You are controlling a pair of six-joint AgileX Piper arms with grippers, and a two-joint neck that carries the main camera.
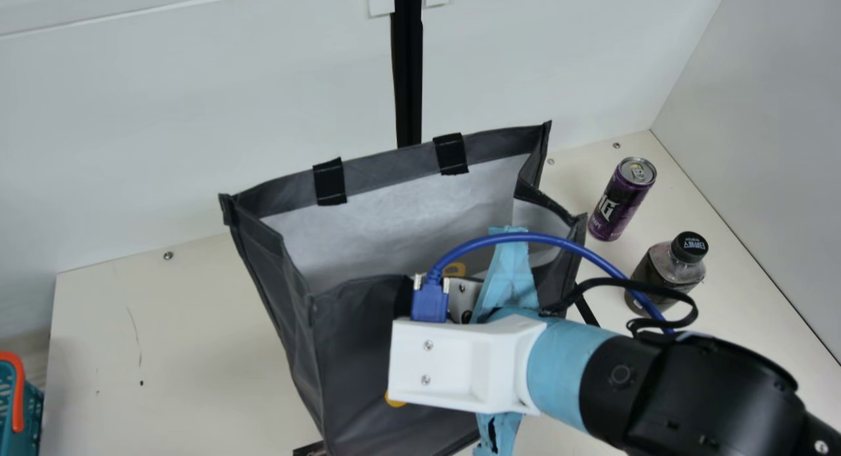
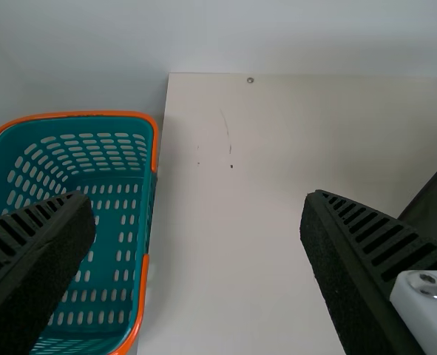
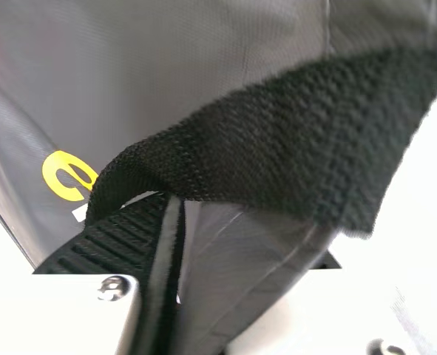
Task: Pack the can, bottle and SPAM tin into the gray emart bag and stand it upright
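The gray bag [image 1: 378, 364] stands open-mouthed on the table, its pale lining showing. My right gripper [image 1: 466, 364] is at its front rim, on the near side. In the right wrist view that gripper [image 3: 196, 237] is shut on the bag's gray fabric [image 3: 236, 277], beside a black strap [image 3: 277, 144]; one finger is mostly hidden. Right of the bag stand the purple can [image 1: 621, 200] and, nearer, the dark bottle [image 1: 670, 269], both upright. My left gripper [image 2: 196, 211] is open, nothing between its fingers, above the table's left part.
A teal basket [image 2: 148, 222] with an orange rim sits at the table's left edge. The cream table [image 1: 177, 351] meets a white wall behind and another at the right. A blue cable [image 1: 525, 236] arches above the right gripper, over the bag.
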